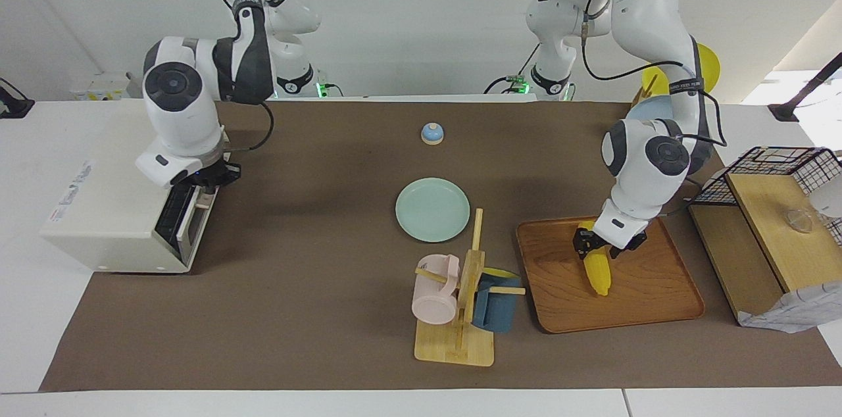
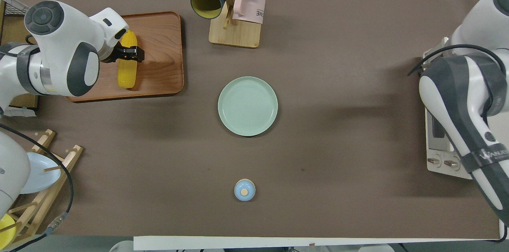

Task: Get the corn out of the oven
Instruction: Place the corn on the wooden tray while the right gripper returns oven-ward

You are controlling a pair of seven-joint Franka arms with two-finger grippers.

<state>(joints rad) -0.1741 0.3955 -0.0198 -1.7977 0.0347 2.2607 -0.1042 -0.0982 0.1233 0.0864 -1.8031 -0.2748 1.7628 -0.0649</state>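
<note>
The yellow corn (image 1: 598, 272) lies on the wooden tray (image 1: 658, 298) toward the left arm's end of the table; it also shows in the overhead view (image 2: 127, 70). My left gripper (image 1: 595, 245) is low over the tray, its fingers open above the cob's end that is nearer to the robots. The cream-white oven (image 1: 112, 220) stands at the right arm's end of the table. My right gripper (image 1: 212, 179) is at the top edge of the oven's door, by the tan handle (image 1: 199, 201). In the overhead view the right arm hides that gripper.
A green plate (image 1: 432, 209) lies mid-table. A wooden mug rack (image 1: 460, 312) with a pink and a blue mug stands beside the tray. A small blue knob (image 1: 432, 133) sits nearer to the robots. A black wire basket (image 1: 776, 167) and a wooden box (image 1: 769, 239) stand at the left arm's end.
</note>
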